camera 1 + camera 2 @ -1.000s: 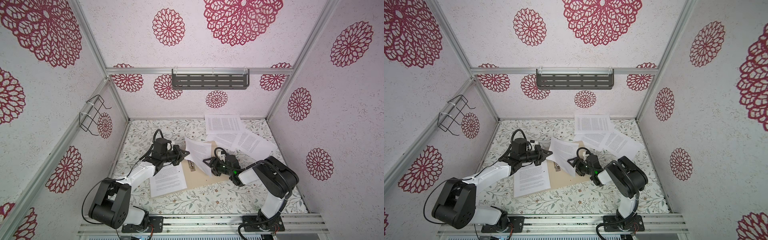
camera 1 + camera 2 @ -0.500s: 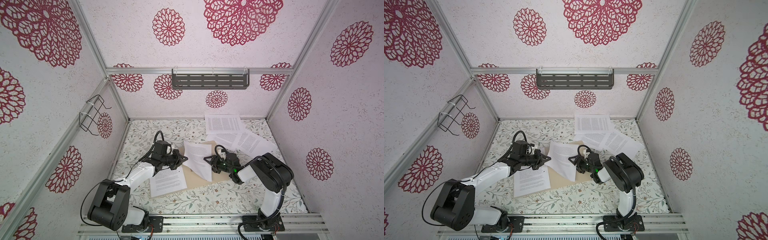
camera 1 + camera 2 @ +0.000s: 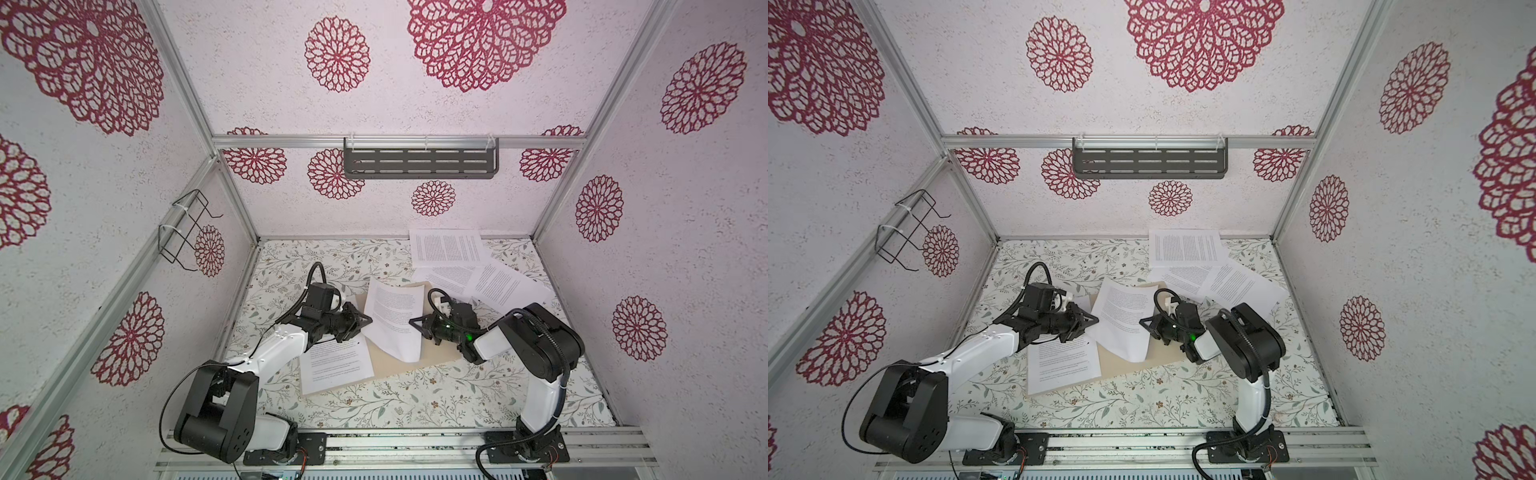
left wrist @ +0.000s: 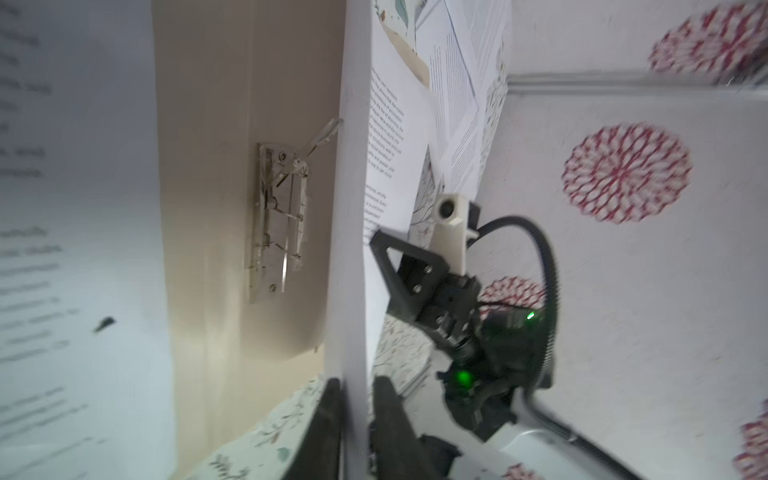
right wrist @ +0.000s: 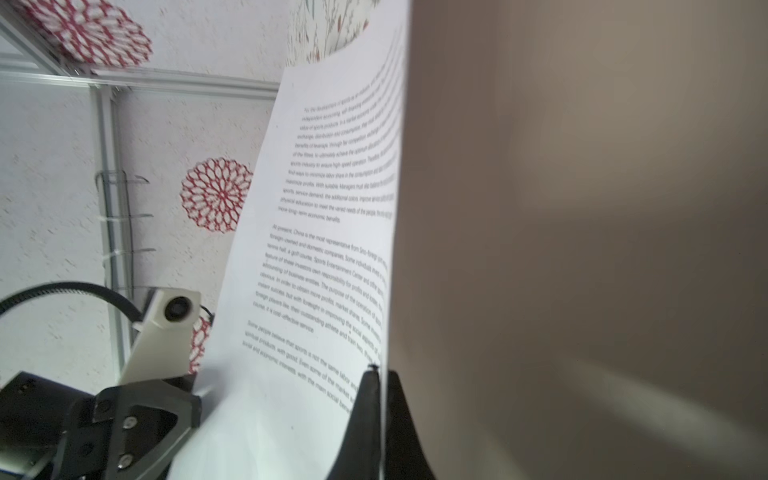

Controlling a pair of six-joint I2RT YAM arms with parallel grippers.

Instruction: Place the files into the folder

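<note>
The folder [image 3: 384, 362] lay open and flat on the counter [image 3: 415, 401], near its middle, between the two arms. A metal fastener [image 4: 278, 220] was visible on the folder's inner face, beside the spine. One printed sheet [image 3: 334, 365] lay flat on the folder's left half. A second sheet [image 3: 395, 318] stood raised above the folder, curved, spanning the gap between the arms.

The right jaws were fully closed on the right edge of the second sheet. The right wrist view showed the paper pinched between the two tips. The left jaws stood slightly parted, with the opposite edge of the second sheet passing between them. Whether they pressed on the paper could not be told.

Three further sheets [image 3: 446, 249] lay overlapping at the far right of the counter, just beyond the folder's far corner.
</note>
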